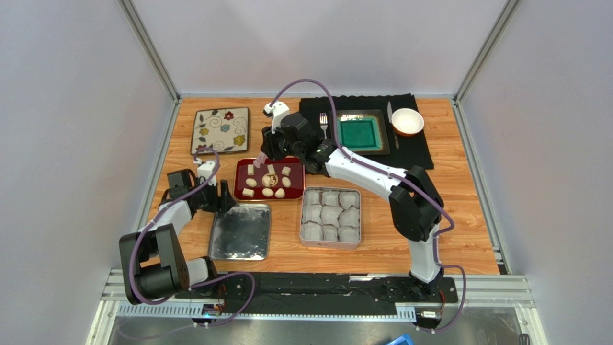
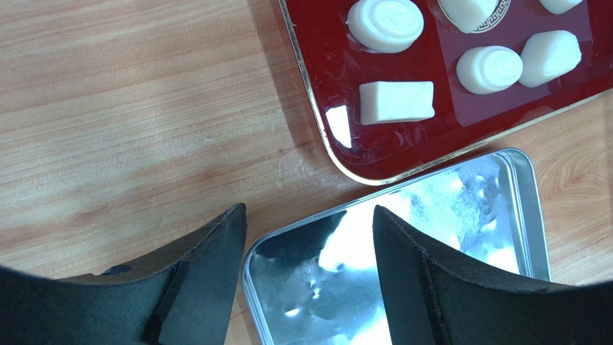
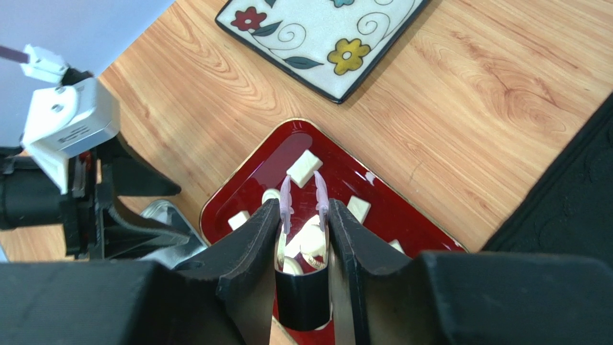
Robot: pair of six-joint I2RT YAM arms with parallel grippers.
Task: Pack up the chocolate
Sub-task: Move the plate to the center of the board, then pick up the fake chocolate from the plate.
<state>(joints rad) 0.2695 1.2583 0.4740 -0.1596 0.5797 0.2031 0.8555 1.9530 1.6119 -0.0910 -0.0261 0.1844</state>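
Several cream chocolate pieces [image 1: 268,182] [image 2: 396,101] [image 3: 304,167] lie on the red tray [image 1: 240,167] [image 2: 338,65] [image 3: 403,215]. My right gripper [image 1: 273,144] [image 3: 303,208] is over the tray and shut on a pair of tongs [image 3: 285,205] with purple tips. The tips stand slightly apart above the back left part of the tray, and I see none of them lifted. My left gripper [image 1: 221,201] [image 2: 309,215] is open, low over the far left corner of the silver tin lid [image 1: 241,231] [image 2: 446,208], holding nothing.
A tin [image 1: 331,215] filled with white crinkled paper cups sits right of the lid. A flowered square plate [image 1: 220,130] [image 3: 324,29] lies behind the tray. On the black mat [image 1: 424,147] are a green plate [image 1: 358,132], a fork [image 1: 324,123] and a white bowl [image 1: 407,121].
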